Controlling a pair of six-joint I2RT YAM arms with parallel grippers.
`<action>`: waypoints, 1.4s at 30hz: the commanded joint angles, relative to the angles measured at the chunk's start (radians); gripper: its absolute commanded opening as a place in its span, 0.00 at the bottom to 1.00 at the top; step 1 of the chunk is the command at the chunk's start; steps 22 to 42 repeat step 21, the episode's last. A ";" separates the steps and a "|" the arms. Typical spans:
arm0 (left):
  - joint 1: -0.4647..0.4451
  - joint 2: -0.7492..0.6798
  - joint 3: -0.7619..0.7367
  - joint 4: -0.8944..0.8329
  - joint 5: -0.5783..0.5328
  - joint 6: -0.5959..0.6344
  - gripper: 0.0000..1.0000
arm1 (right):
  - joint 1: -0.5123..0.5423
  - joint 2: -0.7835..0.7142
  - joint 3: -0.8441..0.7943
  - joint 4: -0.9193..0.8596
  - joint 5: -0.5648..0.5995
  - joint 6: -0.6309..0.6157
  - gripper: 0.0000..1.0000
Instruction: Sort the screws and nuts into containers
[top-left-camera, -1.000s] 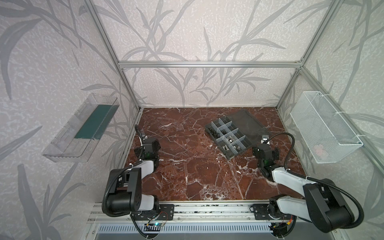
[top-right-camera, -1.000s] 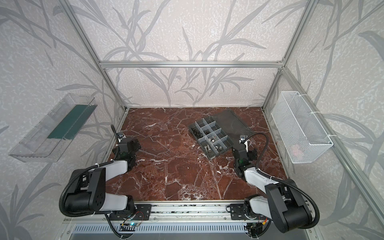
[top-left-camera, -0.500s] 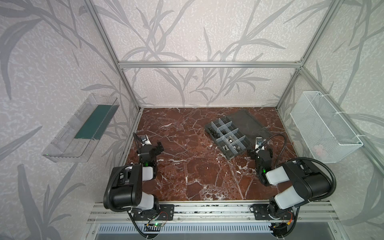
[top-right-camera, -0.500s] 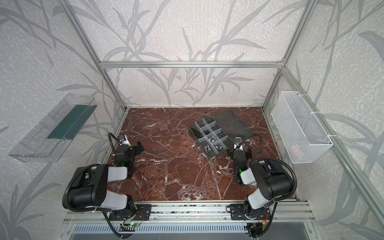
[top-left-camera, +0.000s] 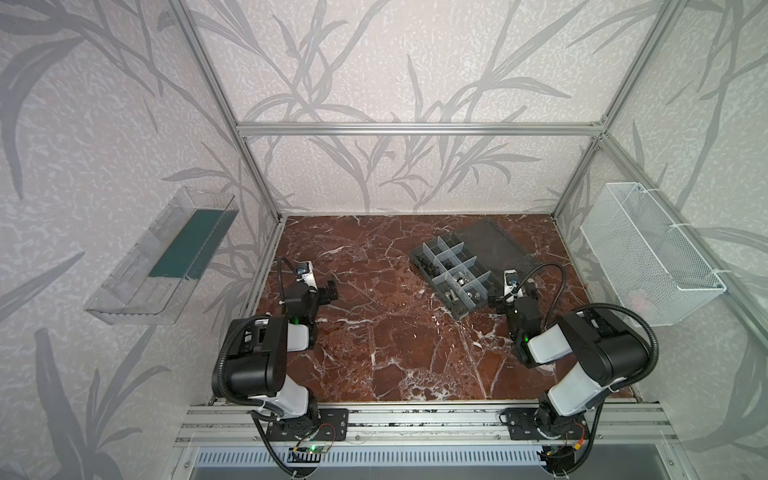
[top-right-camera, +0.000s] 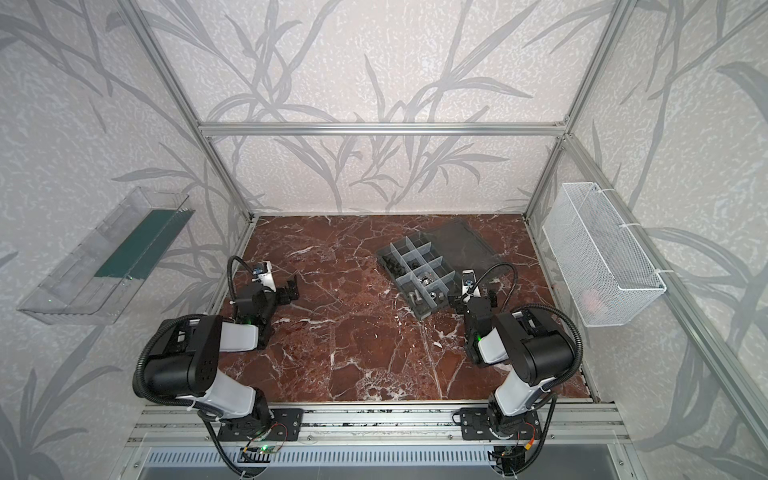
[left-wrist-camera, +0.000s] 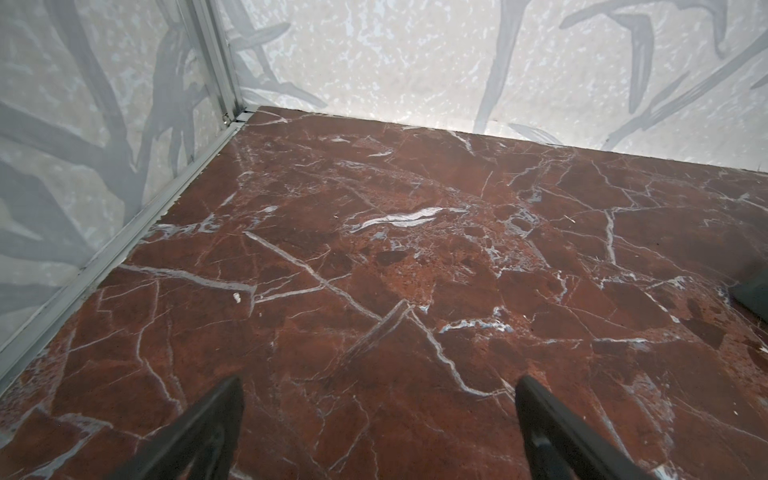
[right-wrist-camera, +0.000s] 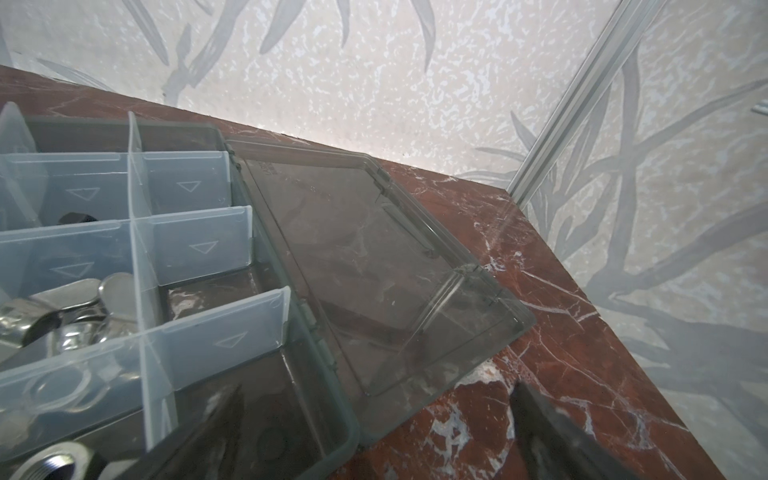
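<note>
Red-brown marble veined in white makes the surface (top-left-camera: 374, 340), closed in by pale walls printed with grey leaves and by an aluminium frame. A clear tray with a green base (top-left-camera: 166, 257) hangs on the wall at 9 o'clock and a white wire basket (top-left-camera: 648, 253) on the wall at 3 o'clock. In both top views the containers (top-left-camera: 451, 268), compartments of one dark-grey box set apart by translucent dividers, lie on a slant at about 1 o'clock from the middle of the surface. The box's lid (top-left-camera: 494, 245) is folded out flat on its 1 o'clock side. Silver wing nuts (right-wrist-camera: 83, 307) sit in a compartment close to the right wrist camera, with a threaded silver piece (right-wrist-camera: 54, 461) in the one next to it. Dark pieces (top-left-camera: 424, 264) fill the compartment at the box's 10 o'clock end, too small to tell as screws or nuts. The left tool (top-left-camera: 326, 293) hangs low over bare marble at 9 o'clock, its jaws spread wide with nothing between them. The right tool (top-left-camera: 513, 293) stands at 3 o'clock, just beside the box's near corner, jaws equally wide and gripping nothing. In the right wrist view one finger (right-wrist-camera: 224, 419) overlaps the nearest compartment and the other is over bare marble.
</note>
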 joint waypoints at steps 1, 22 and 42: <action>-0.003 0.006 0.016 0.008 0.024 0.035 0.99 | -0.027 -0.043 0.073 -0.138 -0.020 0.045 0.99; -0.005 0.007 0.016 0.008 0.022 0.037 0.99 | -0.038 -0.046 0.081 -0.163 -0.031 0.054 0.99; -0.005 0.007 0.016 0.008 0.022 0.037 0.99 | -0.038 -0.046 0.081 -0.163 -0.031 0.054 0.99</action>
